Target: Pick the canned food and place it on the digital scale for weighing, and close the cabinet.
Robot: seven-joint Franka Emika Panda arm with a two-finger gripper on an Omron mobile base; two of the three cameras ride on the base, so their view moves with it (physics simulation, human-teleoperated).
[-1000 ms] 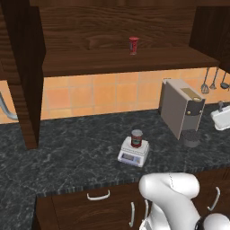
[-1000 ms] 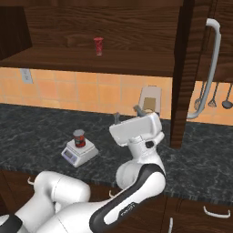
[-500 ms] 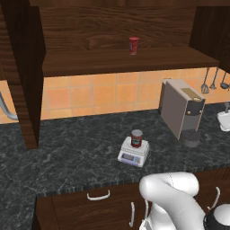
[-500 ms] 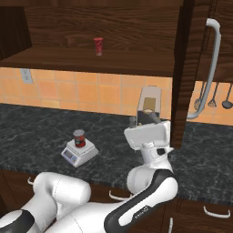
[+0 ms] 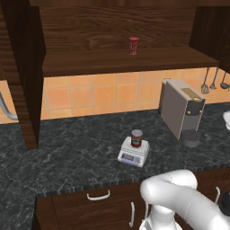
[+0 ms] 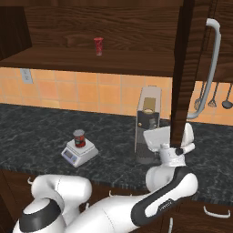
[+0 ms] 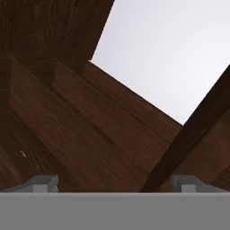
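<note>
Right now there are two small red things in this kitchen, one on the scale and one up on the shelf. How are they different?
The can is short and squat with a pale lid and dark bands; the cup is slimmer, plain red and tapers downward. The can stands on the scale on the counter; the cup stands high on the shelf of the open cabinet. Both are upright, red and small.

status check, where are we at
End effector at open cabinet door, empty, grip state unclear. Canned food on digital scale. Coffee machine close beside arm.
</note>
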